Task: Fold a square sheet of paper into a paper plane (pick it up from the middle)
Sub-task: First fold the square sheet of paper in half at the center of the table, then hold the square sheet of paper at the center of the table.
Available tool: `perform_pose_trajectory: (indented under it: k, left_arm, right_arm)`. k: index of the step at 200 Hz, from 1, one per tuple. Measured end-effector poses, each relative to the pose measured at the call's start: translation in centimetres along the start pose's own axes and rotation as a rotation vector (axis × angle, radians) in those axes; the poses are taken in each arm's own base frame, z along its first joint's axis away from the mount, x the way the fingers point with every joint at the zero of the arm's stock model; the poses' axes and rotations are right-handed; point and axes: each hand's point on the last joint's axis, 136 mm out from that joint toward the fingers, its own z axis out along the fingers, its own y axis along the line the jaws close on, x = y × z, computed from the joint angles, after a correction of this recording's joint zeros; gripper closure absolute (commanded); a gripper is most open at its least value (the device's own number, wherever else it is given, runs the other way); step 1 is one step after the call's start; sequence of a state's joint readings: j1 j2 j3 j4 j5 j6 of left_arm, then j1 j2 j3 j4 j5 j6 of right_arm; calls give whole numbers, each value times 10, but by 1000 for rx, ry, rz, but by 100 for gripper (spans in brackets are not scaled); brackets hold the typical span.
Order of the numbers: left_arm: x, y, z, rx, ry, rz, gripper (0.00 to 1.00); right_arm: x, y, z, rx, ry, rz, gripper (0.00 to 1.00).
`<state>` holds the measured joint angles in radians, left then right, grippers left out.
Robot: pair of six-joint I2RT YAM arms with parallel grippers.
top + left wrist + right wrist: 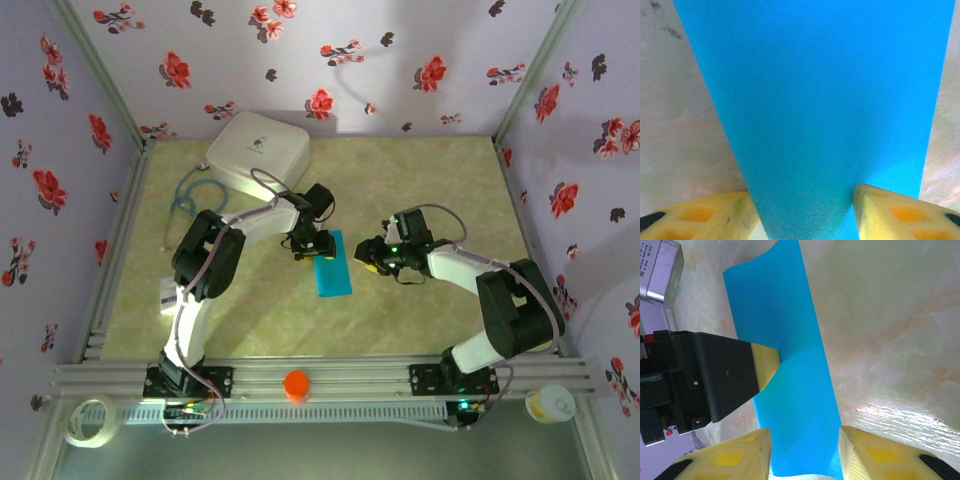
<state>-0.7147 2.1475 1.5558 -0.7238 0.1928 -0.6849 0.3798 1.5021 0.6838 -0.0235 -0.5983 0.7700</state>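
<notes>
The square sheet of paper (333, 270), bright turquoise, lies mid-table as a narrow upright strip. My left gripper (308, 248) stands at its far left end and my right gripper (372, 258) at its right side. In the left wrist view the paper (820, 100) narrows down into the gap of the left gripper (802, 220), touching both yellow fingers. In the right wrist view the strip (790, 390) spans the right gripper (805, 455) edge to edge, its near end bowed and its far end curled up. A left finger (765, 362) dents its left edge.
A white rounded box (258, 150) sits at the back left with a blue cable loop (185, 195) beside it. An orange cap (296, 385) rests on the front rail. A tape roll (85, 420) and a white cup (550, 403) lie outside the rail.
</notes>
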Motion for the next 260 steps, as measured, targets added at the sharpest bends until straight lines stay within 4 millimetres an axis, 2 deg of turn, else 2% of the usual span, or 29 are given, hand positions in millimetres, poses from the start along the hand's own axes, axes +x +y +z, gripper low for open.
perform_pose_trajectory:
  k: [170, 213, 245, 260]
  left_arm:
    - [0, 0, 0, 3, -2, -19, 43]
    - [0, 0, 0, 3, -2, -18, 43]
    - [0, 0, 0, 3, -2, -18, 43]
    - [0, 0, 1, 3, -2, -18, 43]
  right_arm:
    - [2, 0, 2, 2, 6, -1, 59]
    - [6, -4, 7, 13, 26, 4, 66]
    - [8, 2, 17, 17, 47, -15, 76]
    - [5, 4, 22, 19, 48, -16, 78]
